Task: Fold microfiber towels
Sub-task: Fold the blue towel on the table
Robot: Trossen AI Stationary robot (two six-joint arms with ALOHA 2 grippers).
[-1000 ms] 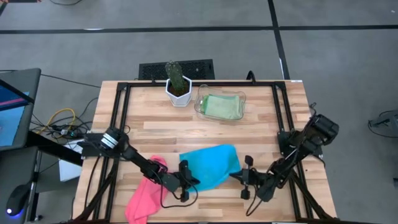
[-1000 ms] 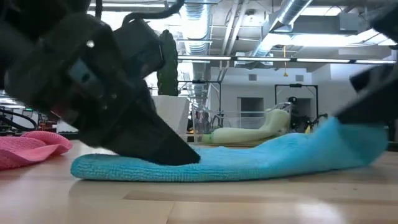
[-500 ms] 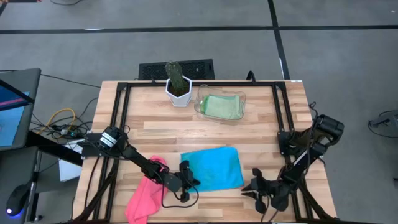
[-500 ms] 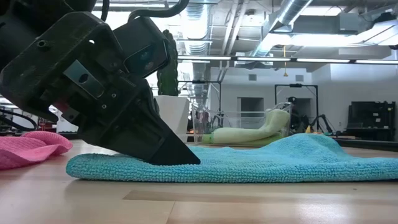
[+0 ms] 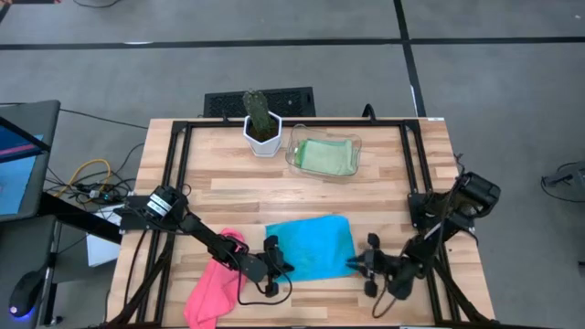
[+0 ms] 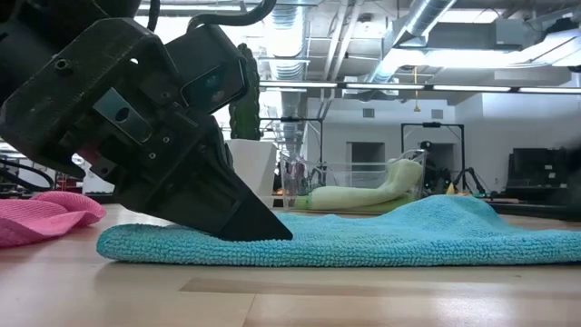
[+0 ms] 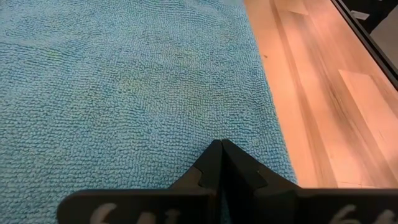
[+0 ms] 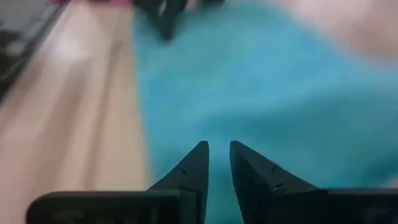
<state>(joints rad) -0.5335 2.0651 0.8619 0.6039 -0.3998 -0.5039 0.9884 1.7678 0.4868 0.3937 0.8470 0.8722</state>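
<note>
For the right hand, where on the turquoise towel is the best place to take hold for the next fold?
Probably the right edge of the turquoise towel, coming in low from the right. It lies flat, with the left hand shut and pressing its left edge, so that side is anchored. The right hand sits just off the free edge, fingers slightly apart.

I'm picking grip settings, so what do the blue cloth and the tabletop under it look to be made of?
The turquoise towel looks like soft microfiber terry: its surface is a matte nap of tiny loops. The table looks like light wood planks with a smooth, slightly glossy finish, with grain lines and board seams showing. The left gripper rests shut on the towel; the right gripper is slightly open at its edge.
</note>
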